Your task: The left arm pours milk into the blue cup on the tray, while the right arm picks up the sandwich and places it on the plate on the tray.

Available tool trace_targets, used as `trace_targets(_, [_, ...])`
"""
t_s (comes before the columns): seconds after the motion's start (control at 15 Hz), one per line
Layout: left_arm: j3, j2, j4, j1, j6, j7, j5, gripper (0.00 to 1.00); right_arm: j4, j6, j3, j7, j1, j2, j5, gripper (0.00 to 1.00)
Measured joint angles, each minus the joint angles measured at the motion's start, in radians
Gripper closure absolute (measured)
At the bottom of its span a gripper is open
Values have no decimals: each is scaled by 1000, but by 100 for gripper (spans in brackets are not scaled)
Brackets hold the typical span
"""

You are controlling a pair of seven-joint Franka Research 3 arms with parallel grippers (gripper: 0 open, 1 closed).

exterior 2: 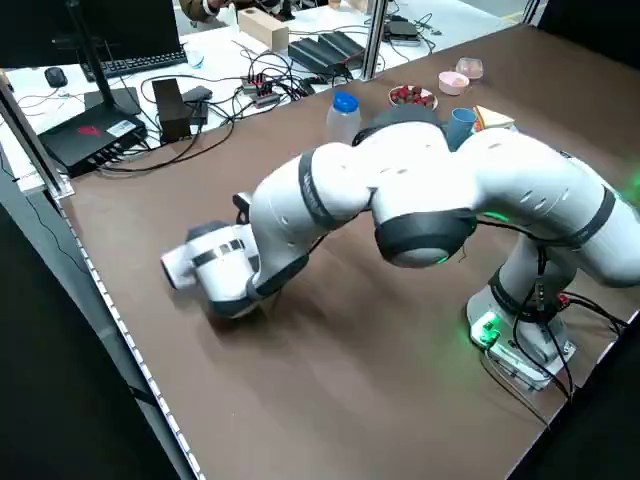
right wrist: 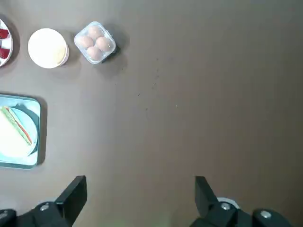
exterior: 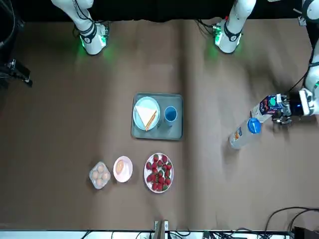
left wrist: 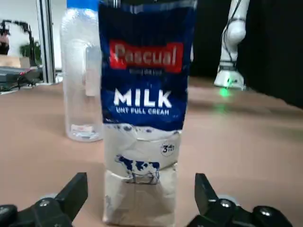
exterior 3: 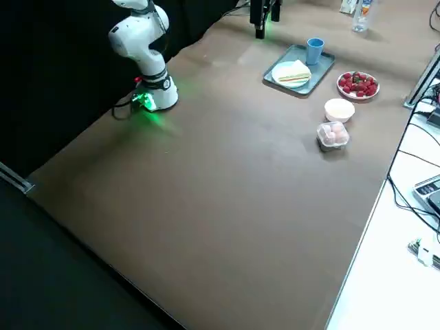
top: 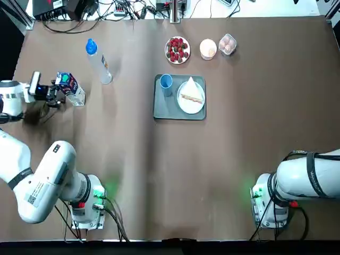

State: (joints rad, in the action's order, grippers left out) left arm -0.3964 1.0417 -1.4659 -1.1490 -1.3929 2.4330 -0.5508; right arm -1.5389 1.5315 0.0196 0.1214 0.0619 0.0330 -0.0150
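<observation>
Counter [top: 159, 175]: tray [top: 159, 109] at centre, holding cup [top: 166, 81] left and plate [top: 191, 98] right, sandwich [top: 192, 95] on plate. Behind tray: berry dish [top: 177, 50], bowl [top: 207, 48], egg box [top: 227, 44]. Far left: bottle [top: 98, 62], milk carton [top: 70, 88] beside it.

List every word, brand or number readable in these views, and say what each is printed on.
"Pascual": red band on the milk carton, left wrist view.
"MILK": large white letters on the carton's blue panel.
"UNT FULL CREAM": small line under "MILK"; reads roughly so.
"3": in a small circle lower down; the rest is too small to read.
Clear bottle: label too blurred to read.
Left arm's sticker: too small to read.
</observation>
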Motion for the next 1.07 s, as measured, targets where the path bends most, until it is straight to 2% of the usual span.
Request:
trace_targets(0.13, [2, -77, 15, -1, -12, -24, 11, 0, 0, 0, 0, 0, 0, 0, 0, 0])
trace_targets(0.33, [-3, -239, 26, 4, -23, -147, 77, 0, 0, 1, -1, 0, 0, 0, 0, 0])
trace_targets(0.53, [-43, -419, 25, 14, -22, -325, 137, 0, 0, 2, -2, 0, 1, 0, -1, 0])
trace_targets(0.6, [-71, -525, 13, 44, -21, -461, 171, 0, 0, 2, -2, 0, 1, 0, -1, 0])
trace_targets(0.67, [-78, -569, 5, 71, -20, -541, 182, 0, 0, 2, -2, 0, 1, 0, -1, 0])
trace_targets(0.87, [-100, -645, -17, 167, -22, -815, 225, 0, 0, 6, -2, 0, 1, 0, -1, 0])
trace_targets(1.07, [-173, -653, -29, 228, -34, -1075, 310, 0, 0, 7, -2, 0, 1, 0, -1, 0])
